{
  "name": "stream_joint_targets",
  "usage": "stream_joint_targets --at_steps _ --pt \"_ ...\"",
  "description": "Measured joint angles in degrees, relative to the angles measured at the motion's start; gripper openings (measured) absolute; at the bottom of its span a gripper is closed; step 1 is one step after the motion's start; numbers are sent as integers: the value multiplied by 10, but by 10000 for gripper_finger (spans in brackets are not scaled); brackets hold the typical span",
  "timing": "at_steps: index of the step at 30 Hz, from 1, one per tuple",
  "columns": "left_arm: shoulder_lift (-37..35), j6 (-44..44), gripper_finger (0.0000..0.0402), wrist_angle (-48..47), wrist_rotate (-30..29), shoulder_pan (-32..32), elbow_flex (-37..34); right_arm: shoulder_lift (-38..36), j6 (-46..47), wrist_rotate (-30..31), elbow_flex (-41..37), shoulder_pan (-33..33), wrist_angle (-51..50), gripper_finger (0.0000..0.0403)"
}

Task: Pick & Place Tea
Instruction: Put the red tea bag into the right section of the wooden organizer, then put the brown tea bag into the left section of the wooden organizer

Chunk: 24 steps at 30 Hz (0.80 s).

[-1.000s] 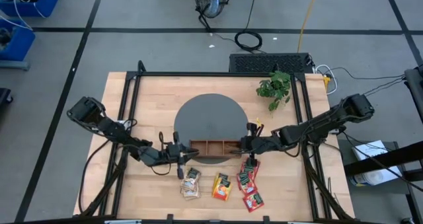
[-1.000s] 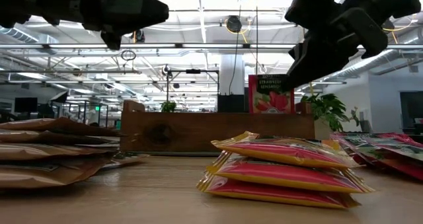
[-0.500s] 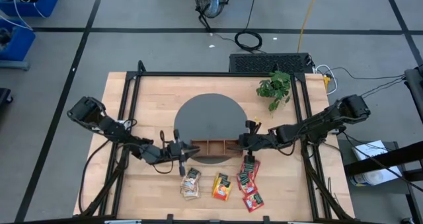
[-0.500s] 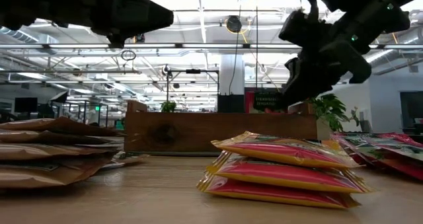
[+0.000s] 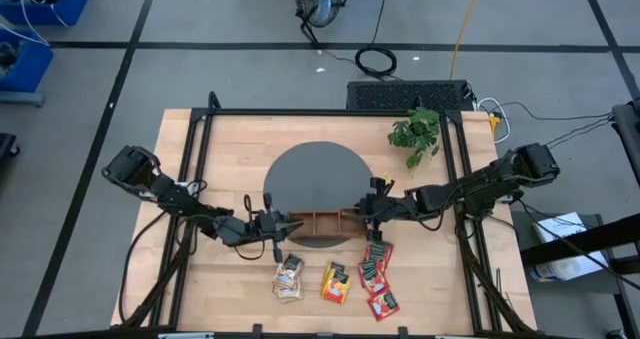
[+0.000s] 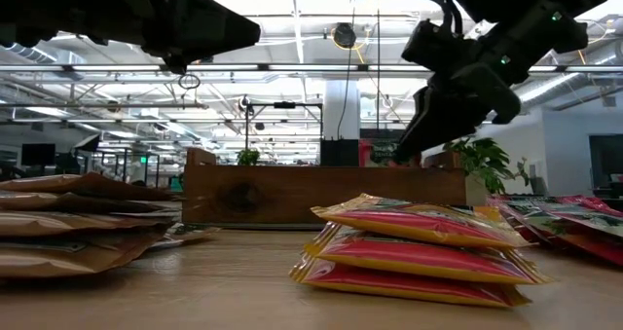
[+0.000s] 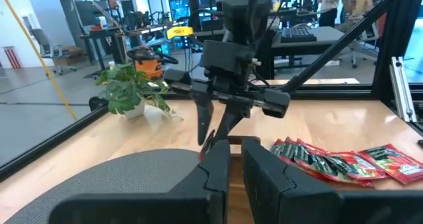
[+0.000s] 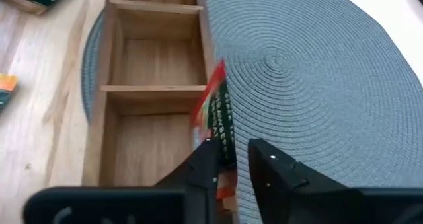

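Note:
A brown wooden tray (image 5: 320,222) with three compartments stands on the near rim of a round grey mat (image 5: 318,179). My right gripper (image 8: 231,161) reaches slanting down over the tray's right end compartment (image 8: 145,151), fingers apart, with a red tea packet (image 8: 215,115) standing between them. My left gripper (image 7: 236,164) hovers level by the tray's left end (image 5: 290,222), slightly open and empty. Near the table's front edge lie three groups of tea packets: beige (image 5: 289,277), orange (image 5: 336,282) and red (image 5: 377,271). My right gripper has the red packet on edge between its parted fingers. The packet's side (image 8: 213,141) lies against one finger (image 8: 203,163), and a gap shows toward the other. The fingers come slanting down from the table's right. The packet tilts over the tray's mat-side wall, its lower end hidden.
A small potted plant (image 5: 415,134) stands at the far right of the table. Black frame rails (image 5: 452,169) run along both sides. Bare wood lies between the tray and the packet piles.
My right gripper has moved toward the table's far side and down over the tray's right end. The red packet, which stood upright above the tray wall in the low view, has sunk with it and is now almost hidden behind that wall.

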Motion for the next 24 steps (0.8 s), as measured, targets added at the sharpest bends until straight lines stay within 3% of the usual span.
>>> stream_joint_targets --at_steps 3,9,12,15,20,24 --pt "0 -3 47 0 0 -1 0 0 -3 6 0 -1 9 108" --pt "0 -15 47 -13 1 -6 0 0 -40 92 0 -2 35 136" --pt "0 -24 47 -37 30 -19 0 -9 -48 89 0 1 46 140" --pt "0 -23 47 -40 57 -38 0 -26 -51 49 0 13 68 141" --pt "-9 -91 47 -56 95 -67 1 -33 -49 -99 0 47 157 141" --pt "-4 -193 47 -175 95 -88 23 -4 -42 -167 1 81 225 141"
